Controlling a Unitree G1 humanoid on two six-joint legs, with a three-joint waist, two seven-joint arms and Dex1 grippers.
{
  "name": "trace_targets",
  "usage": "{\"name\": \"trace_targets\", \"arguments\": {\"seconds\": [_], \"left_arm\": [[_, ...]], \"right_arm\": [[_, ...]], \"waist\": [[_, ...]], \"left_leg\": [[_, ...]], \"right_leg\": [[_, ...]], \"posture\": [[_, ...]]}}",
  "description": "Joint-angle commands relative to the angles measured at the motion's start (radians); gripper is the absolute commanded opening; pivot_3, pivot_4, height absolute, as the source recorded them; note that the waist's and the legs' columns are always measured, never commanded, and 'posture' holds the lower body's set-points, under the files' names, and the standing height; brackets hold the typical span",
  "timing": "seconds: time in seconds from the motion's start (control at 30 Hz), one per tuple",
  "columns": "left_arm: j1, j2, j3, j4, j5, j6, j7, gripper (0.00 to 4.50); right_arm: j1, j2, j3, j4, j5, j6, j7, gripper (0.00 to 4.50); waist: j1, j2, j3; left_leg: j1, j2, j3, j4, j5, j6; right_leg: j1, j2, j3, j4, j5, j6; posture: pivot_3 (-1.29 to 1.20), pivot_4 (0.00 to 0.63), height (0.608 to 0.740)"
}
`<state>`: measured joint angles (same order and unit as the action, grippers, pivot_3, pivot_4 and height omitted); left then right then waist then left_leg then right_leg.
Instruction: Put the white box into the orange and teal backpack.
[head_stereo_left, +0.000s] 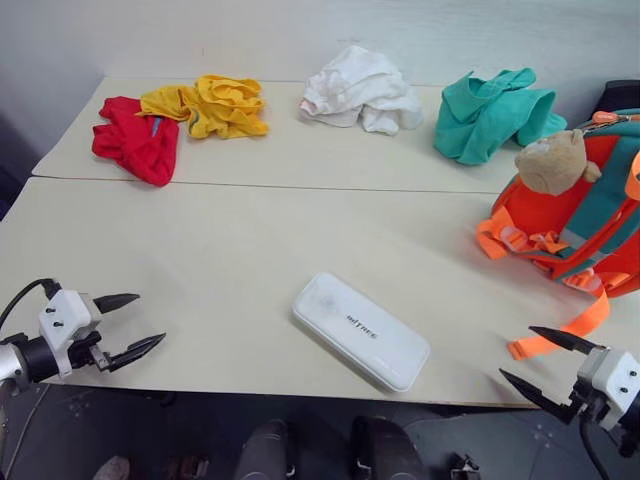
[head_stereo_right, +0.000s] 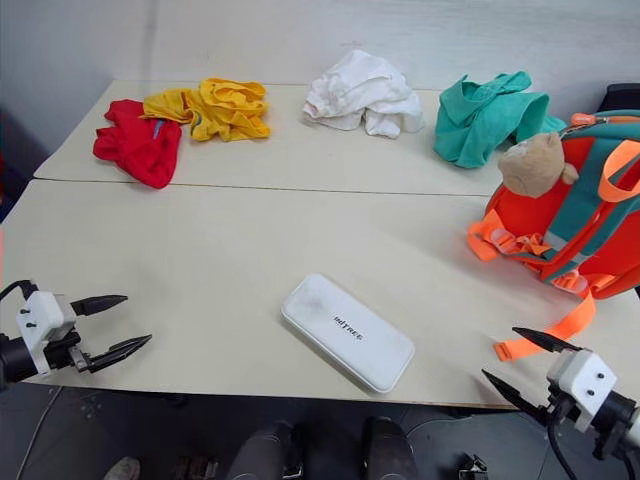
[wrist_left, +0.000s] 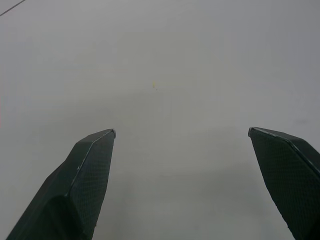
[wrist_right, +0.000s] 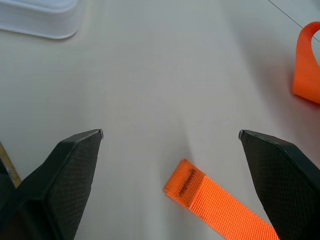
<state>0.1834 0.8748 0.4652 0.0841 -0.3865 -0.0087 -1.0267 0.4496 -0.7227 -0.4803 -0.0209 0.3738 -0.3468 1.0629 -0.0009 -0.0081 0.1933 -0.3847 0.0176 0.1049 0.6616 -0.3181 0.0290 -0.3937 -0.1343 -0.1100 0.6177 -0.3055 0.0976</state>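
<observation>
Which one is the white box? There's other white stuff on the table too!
Look at the big table, on the near edge, in the middle between the two grippers. The white box lies flat there, alone and at a slant. It is smooth, hard and oblong with rounded corners and small grey lettering, unlike the crumpled white cloth at the far side.

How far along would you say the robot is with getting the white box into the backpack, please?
Nothing looks done yet: the white box lies flat on the table, apart from the orange and teal backpack at the right edge. Nothing is in hand; the left gripper and right gripper are open and empty. Picking up, carrying and inserting the box all remain.
</observation>
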Motion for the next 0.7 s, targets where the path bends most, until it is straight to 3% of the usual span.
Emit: {"name": "trace_targets", "arguments": {"seconds": [0.03, 0.27, 0.33, 0.37, 0.47, 0.7], "left_arm": [[-0.015, 0.009, 0.032, -0.006, 0.001, -0.009, 0.015, 4.49], [-0.083, 0.065, -0.044, -0.110, -0.096, 0.284, -0.027, 4.49], [-0.168, 0.049, -0.087, -0.141, -0.128, 0.388, 0.017, 4.50], [-0.214, 0.035, -0.114, -0.146, -0.119, 0.395, 0.036, 4.50], [-0.345, -0.021, -0.244, -0.165, -0.051, 0.388, 0.068, 3.89], [-0.602, -0.181, -0.479, -0.034, 0.095, 0.342, 0.115, 1.65]], "right_arm": [[0.018, -0.010, -0.027, -0.059, 0.030, 0.015, -0.001, 4.47], [0.047, -0.022, -0.008, -0.176, 0.054, 0.125, -0.003, 4.47], [0.069, -0.039, 0.006, -0.234, 0.093, 0.214, 0.014, 4.11], [0.079, -0.047, 0.013, -0.264, 0.106, 0.258, 0.014, 3.89], [0.112, -0.073, 0.059, -0.342, 0.093, 0.337, 0.029, 2.87], [0.071, -0.100, 0.200, -0.382, 0.049, 0.423, 0.047, 0.36]], "waist": [[0.000, 0.000, 0.000], [0.001, 0.000, 0.000], [0.005, 0.001, 0.000], [0.009, 0.001, 0.000], [0.020, 0.001, 0.000], [0.026, 0.000, 0.000]], "left_leg": [[0.000, 0.000, 0.000, 0.000, 0.000, 0.000], [0.000, 0.000, 0.000, 0.000, 0.000, 0.000], [0.000, 0.000, 0.000, 0.001, 0.001, 0.000], [0.000, -0.001, 0.000, 0.001, 0.001, 0.001], [0.000, -0.001, 0.000, 0.002, 0.001, 0.001], [0.000, -0.002, 0.003, 0.003, 0.005, 0.007]], "right_leg": [[0.000, 0.000, 0.000, 0.000, 0.000, 0.000], [0.000, 0.000, 0.000, 0.001, 0.000, 0.000], [0.000, 0.000, 0.000, 0.001, 0.000, 0.000], [0.001, -0.001, 0.000, 0.002, 0.000, 0.000], [0.001, 0.000, 0.000, 0.002, 0.000, 0.000], [0.000, 0.003, 0.001, 0.003, 0.001, 0.001]], "posture": [[0.00, 0.150, 0.740], [0.00, 0.150, 0.740], [0.00, 0.150, 0.740], [0.00, 0.150, 0.740], [0.00, 0.150, 0.740], [0.00, 0.150, 0.740]]}}
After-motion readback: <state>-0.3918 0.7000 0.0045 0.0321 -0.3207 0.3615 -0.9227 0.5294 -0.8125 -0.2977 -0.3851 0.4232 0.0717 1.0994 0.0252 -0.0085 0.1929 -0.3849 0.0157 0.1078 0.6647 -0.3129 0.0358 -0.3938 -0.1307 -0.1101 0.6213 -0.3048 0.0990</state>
